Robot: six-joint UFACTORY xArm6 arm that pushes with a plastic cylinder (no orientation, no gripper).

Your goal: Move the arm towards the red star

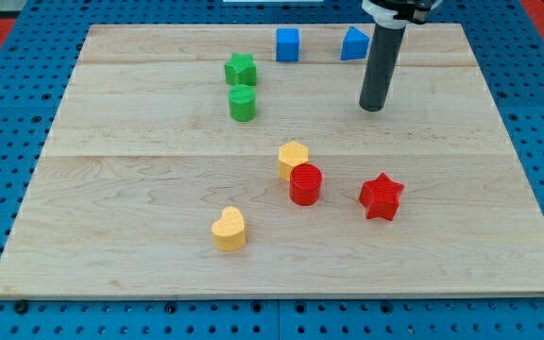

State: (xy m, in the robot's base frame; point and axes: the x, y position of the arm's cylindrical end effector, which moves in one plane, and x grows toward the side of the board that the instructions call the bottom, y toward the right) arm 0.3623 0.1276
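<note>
Eight blocks lie on the wooden surface point(140, 236): two blue, two green, two yellow and two red. There are no jaws on this arm, so nothing opens, closes or grips; it ends in a dark rod, and my tip point(373, 109) rests on the surface touching no block.

Just beside the rod, toward the view's top left, sits a blue triangular block point(354, 43), in full view. Further to the view's left is the blue cube point(288, 44).

Well to the tip's left are the green star point(240, 69) and, just below it, the green cylinder point(243, 103).

The red star point(382, 196) lies almost straight toward the view's bottom from the tip, well apart from it. To that star's left stands the red cylinder point(305, 184), touching the yellow hexagonal block point(293, 158). The yellow heart point(229, 228) sits farthest, toward the bottom left.
</note>
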